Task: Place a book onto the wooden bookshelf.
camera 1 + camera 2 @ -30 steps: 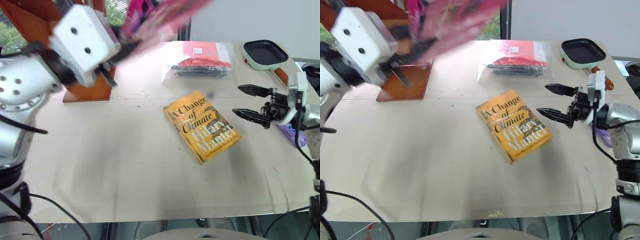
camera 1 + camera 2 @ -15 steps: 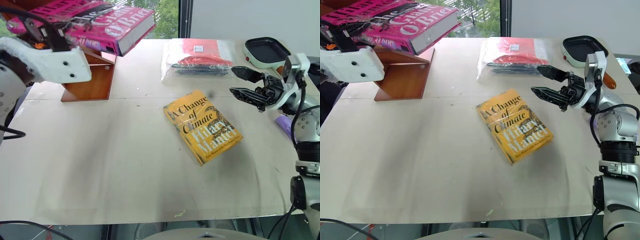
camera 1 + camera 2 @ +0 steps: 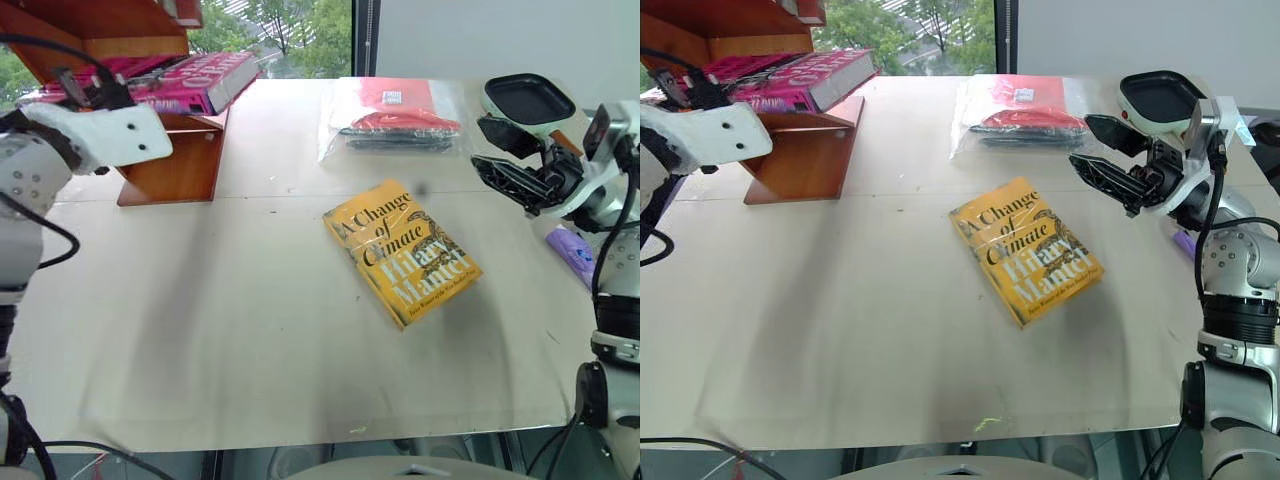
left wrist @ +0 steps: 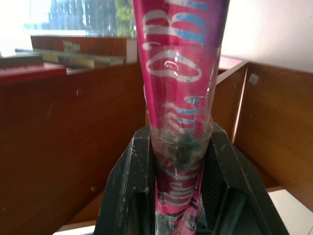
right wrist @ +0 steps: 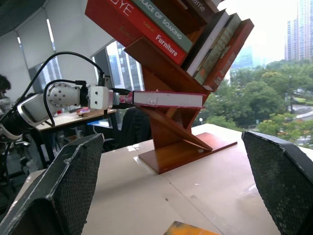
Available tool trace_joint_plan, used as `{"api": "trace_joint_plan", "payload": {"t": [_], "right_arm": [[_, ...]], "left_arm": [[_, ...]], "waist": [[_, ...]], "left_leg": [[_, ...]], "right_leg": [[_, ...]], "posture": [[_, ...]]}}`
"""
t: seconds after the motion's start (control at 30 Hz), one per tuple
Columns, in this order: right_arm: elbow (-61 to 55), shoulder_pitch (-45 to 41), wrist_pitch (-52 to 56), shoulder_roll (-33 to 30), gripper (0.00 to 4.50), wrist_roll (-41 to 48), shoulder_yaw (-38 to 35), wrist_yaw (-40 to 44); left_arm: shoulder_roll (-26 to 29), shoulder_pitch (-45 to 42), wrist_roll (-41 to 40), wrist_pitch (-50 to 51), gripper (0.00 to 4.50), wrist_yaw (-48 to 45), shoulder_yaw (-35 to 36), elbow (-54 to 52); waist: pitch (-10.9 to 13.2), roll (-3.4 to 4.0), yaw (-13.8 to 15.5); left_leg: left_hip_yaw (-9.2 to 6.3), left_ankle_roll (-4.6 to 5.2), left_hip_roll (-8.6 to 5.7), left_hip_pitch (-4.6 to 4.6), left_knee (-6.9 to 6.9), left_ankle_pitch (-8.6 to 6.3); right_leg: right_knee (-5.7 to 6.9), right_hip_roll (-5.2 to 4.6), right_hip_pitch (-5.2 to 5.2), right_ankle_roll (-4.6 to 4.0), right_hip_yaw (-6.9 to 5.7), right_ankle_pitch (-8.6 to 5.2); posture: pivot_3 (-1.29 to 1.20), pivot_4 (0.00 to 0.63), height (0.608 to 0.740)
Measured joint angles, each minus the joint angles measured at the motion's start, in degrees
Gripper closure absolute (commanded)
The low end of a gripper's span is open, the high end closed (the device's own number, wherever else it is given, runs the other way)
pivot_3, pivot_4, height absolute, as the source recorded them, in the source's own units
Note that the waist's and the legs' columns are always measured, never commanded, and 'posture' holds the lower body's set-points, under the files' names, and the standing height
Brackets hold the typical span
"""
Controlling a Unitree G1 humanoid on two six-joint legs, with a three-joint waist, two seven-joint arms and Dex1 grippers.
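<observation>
The magenta-pink book (image 3: 185, 80) lies level in the lowest bay of the reddish-brown wooden bookshelf (image 3: 176, 162) at the table's far left. My left gripper (image 3: 92, 88) is shut on the book's near end; the left wrist view shows both black fingers (image 4: 128, 186) clamped on its pink cover (image 4: 179, 73). In the right wrist view the book (image 5: 168, 99) sticks out flat between the slanted panels (image 5: 171, 142). I cannot tell whether it rests on the wood. My right gripper (image 3: 497, 152) hangs open above the table's right side, holding nothing.
A yellow-orange book (image 3: 402, 252) lies mid-table. Behind it lies a clear bag with red items (image 3: 400, 115). A small pan (image 3: 528, 100) sits at the far right and a purple thing (image 3: 572, 250) near the right edge. Several books (image 5: 146, 27) lean on the upper shelves.
My left arm has carried the pink book left and down, from above the table into the shelf's lowest bay. The right gripper has risen a little, still open.
</observation>
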Motion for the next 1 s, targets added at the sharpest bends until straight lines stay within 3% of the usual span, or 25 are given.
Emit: {"api": "trace_joint_plan", "payload": {"t": [0.2,0.6,0.87,1.0], "right_arm": [[-1.4,0.6,0.0,0.1,0.00,0.6,-0.6,-1.1],[-1.7,2.7,-0.7,0.7,0.00,0.6,-0.7,-1.5],[-1.7,2.6,-1.1,0.7,0.00,0.5,-0.7,-1.5],[-1.7,2.4,-1.3,0.7,0.00,0.5,-0.7,-1.3]], "left_arm": [[-0.4,-8.6,1.1,4.6,3.91,-4.3,-3.7,7.5],[1.2,-17.4,5.1,0.1,3.91,-8.3,-11.3,19.7],[1.2,-18.3,6.9,2.5,0.04,-9.0,-12.0,23.2],[2.2,-16.7,7.0,3.6,0.04,-8.3,-11.3,22.9]], "waist": [[0.0,-0.01,-0.2],[0.0,-0.04,-1.5],[-0.1,-0.12,-1.6],[-0.1,-0.18,-1.4]], "left_leg": [[0.07,0.00,0.00,0.11,0.06,0.01],[0.23,0.00,0.02,0.23,0.12,0.02],[0.35,0.01,0.06,0.40,0.08,0.01],[0.33,0.02,0.03,0.39,0.10,0.00]], "right_leg": [[0.30,0.08,-0.04,0.00,0.07,0.00],[0.45,0.12,-0.04,0.00,0.26,0.00],[0.50,0.19,-0.01,0.00,0.42,0.00],[0.49,0.13,0.01,0.00,0.41,0.00]], "posture": [[0.00,0.150,0.740],[0.00,0.150,0.740],[0.00,0.150,0.740],[0.00,0.150,0.740]]}}
